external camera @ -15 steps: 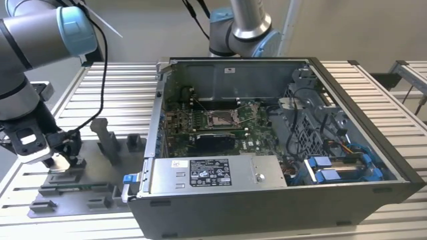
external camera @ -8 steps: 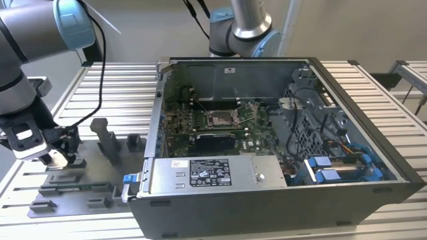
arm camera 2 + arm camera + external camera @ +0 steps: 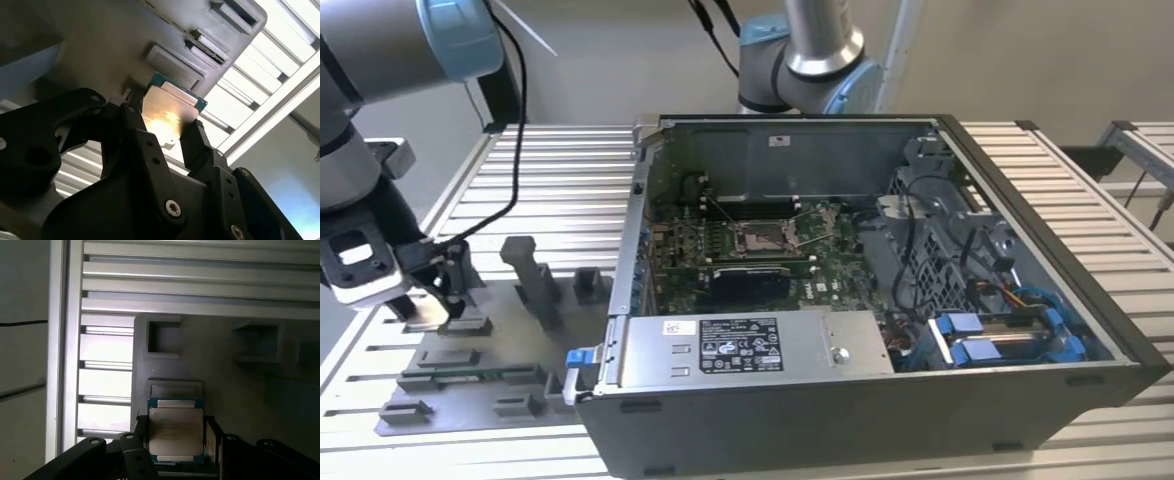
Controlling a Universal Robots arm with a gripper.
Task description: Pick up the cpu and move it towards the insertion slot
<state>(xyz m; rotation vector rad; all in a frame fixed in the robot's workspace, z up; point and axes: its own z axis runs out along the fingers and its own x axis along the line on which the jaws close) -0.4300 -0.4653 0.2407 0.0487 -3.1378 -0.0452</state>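
Exterior view, far left: the arm [image 3: 360, 150] reaches down and its gripper [image 3: 434, 295] sits low over the grey fixture plate [image 3: 467, 385], among the grey blocks at the plate's far-left end. Both wrist views: the cpu [image 3: 176, 432] is held silver face up above that plate, with a thin green edge showing round it. The black fingers [image 3: 212, 437] stand one on each of two opposite sides, right against its edges, so the gripper is closed onto the cpu. The chip is held clear of its seat. Second wrist view: bright glare on the cpu [image 3: 167, 107] face, finger [image 3: 197, 142] overlapping one edge, raised grey blocks [image 3: 172, 62] just past it. Moving right in the exterior view: two taller grey posts [image 3: 534, 280] on the plate, then the open computer case [image 3: 854, 420] lying on the slatted metal table [image 3: 1107, 230]. Inside, mid-board, the insertion slot [image 3: 766, 237] is a silver frame with a tan centre on green circuit board, well apart from the gripper and the cpu. The near side of the case holds the grey power supply [image 3: 747, 348]; on the right are cables and blue drive tabs [image 3: 987, 340]. Behind the case stands a second arm's base [image 3: 803, 55].
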